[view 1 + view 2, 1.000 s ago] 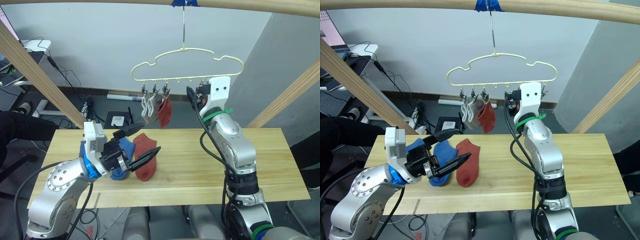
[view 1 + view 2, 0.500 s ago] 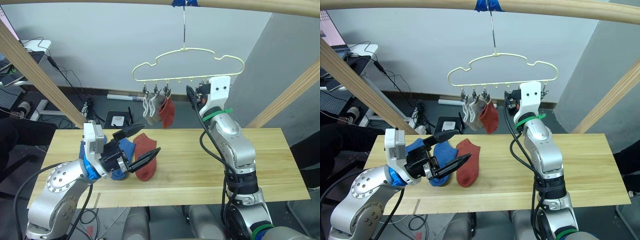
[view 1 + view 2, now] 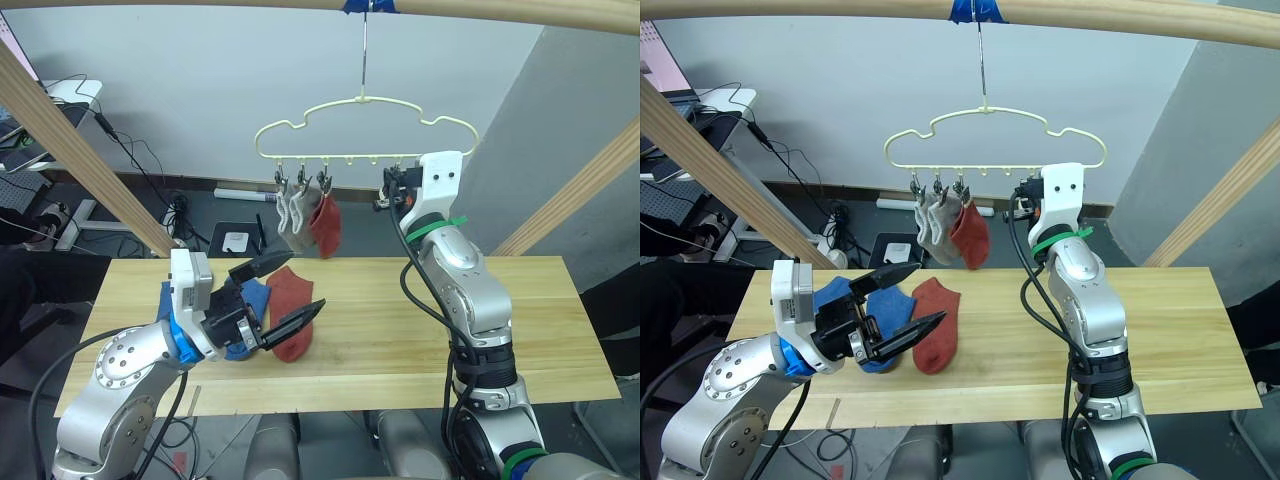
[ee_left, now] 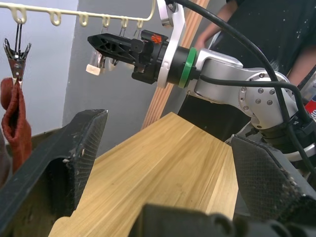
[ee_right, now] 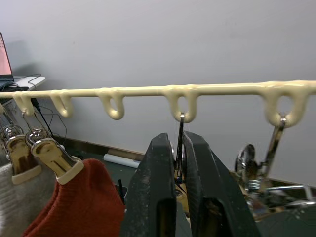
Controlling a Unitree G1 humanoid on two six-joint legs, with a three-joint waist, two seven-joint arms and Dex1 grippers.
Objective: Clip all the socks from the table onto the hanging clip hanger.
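Observation:
The pale yellow clip hanger [image 3: 365,102] hangs by its hook from the beam. Two light grey socks [image 3: 290,212] and one rust red sock [image 3: 326,226] are clipped at its left end. On the table [image 3: 360,330] lie another rust red sock [image 3: 932,345] and blue socks [image 3: 835,292], partly hidden by my left arm. My left gripper [image 3: 307,280] is open and empty, well above those socks. My right gripper [image 5: 178,143] is raised to the hanger's lower bar, shut on a silver clip [image 5: 180,129] right of the hung socks.
A thick wooden beam [image 3: 480,12] with blue tape carries the hanger. Slanted wooden posts [image 3: 70,140] stand at both sides of the table. A person in black [image 4: 261,29] stands beyond the table's right end. Bare tabletop stretches right of the socks.
The hanger and its three hung socks have swung a little to the left with my right gripper still on the clip. My left gripper has barely moved.

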